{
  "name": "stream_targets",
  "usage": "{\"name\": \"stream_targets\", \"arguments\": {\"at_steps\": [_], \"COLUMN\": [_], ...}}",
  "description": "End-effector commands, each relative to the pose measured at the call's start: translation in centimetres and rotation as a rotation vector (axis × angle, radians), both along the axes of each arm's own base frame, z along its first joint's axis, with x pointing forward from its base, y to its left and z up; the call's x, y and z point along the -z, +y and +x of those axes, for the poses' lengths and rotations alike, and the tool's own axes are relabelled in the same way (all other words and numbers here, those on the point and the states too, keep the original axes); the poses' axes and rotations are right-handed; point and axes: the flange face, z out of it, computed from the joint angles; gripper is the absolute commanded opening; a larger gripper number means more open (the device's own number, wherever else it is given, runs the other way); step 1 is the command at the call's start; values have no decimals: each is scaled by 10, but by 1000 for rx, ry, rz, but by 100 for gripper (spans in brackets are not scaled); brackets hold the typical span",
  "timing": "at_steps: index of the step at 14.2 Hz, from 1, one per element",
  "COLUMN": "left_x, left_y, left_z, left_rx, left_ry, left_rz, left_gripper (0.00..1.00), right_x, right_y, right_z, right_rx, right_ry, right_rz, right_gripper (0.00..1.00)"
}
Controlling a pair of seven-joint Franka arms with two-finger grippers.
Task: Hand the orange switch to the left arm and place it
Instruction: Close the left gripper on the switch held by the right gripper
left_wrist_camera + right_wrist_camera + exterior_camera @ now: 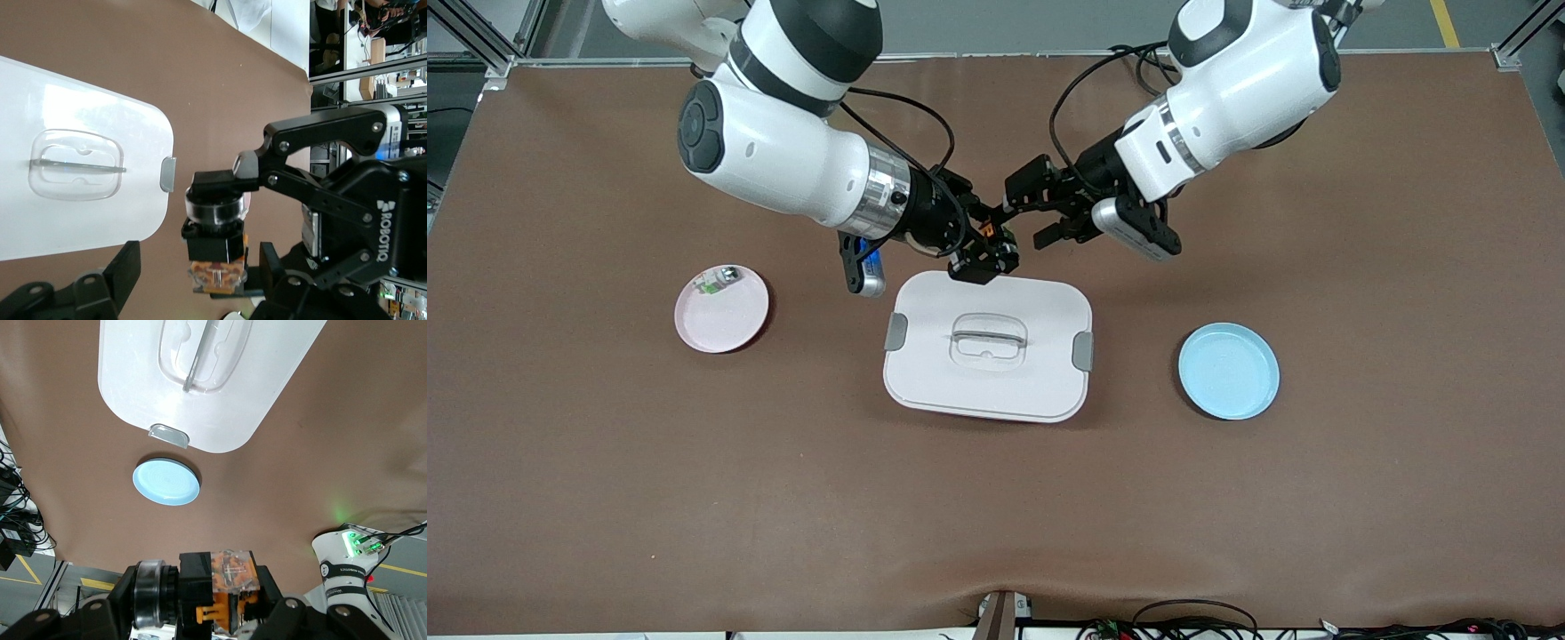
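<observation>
Over smooth white box (987, 356), right gripper (985, 253) clamps cylindrical orange switch (991, 231)

Box (988, 347) blocks mid-table between pink plate (722, 310) and blue plate (1228, 371); both grippers meet above its edge farther from the camera

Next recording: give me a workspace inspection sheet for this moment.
Surface: brown mat, flat.
Job's things: orange switch held in the air by the white box.
Clutter: pink plate carrying a small green-and-white part; blue plate.
Tools: right tool shut on the switch; left tool open, fingers either side of it.
Cables: black loops at both wrists; more at the table's camera-side edge.
Surroundings: metal frame at the corners.
</observation>
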Motion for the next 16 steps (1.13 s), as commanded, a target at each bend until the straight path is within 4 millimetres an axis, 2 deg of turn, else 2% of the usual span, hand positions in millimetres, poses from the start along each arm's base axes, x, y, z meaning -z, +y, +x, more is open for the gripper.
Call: {"name": "stream_targets", "arguments": {"at_steps": [1,2,3,5,6,8,10,11,12,13,15,16], "left_x": [7,9,10,15,15,13,12,10,10,8,9,9], "left_y": [-19,-21,-21,-20,-19,-18,-16,-13,-12,-12,-9,-10], "left_z": [-6,-7,-8,-11,-10,-11,-8,-7,-6,-6,-4,-5], "left_rx": [-26,-27,-27,-22,-24,-21,-30,-32,-32,-30,-16,10], "left_ry": [-13,-15,-13,-11,-10,-13,-13,-19,-24,-28,-30,-37], "left_rz": [-33,-34,-30,-19,-19,-18,-20,-20,-18,-17,-2,21], "left_gripper": [76,73,63,32,24,23,6,0,0,0,0,0], "right_x": [-3,-3,-3,-4,-3,-3,-2,-2,-3,-2,-2,-2], "right_y": [6,6,6,6,6,6,6,6,6,6,6,6], "right_z": [2,2,2,2,2,2,2,2,2,2,2,2], "right_rx": [12,11,11,11,11,11,11,11,11,10,10,10], "right_ry": [-5,-4,-4,-5,-4,-3,-4,-4,-3,-2,-1,-2], "right_rz": [-9,-10,-10,-9,-10,-11,-12,-12,-11,-11,-10,-11], "right_gripper": [25,25,25,25,25,25,25,25,25,37,96,100]}}
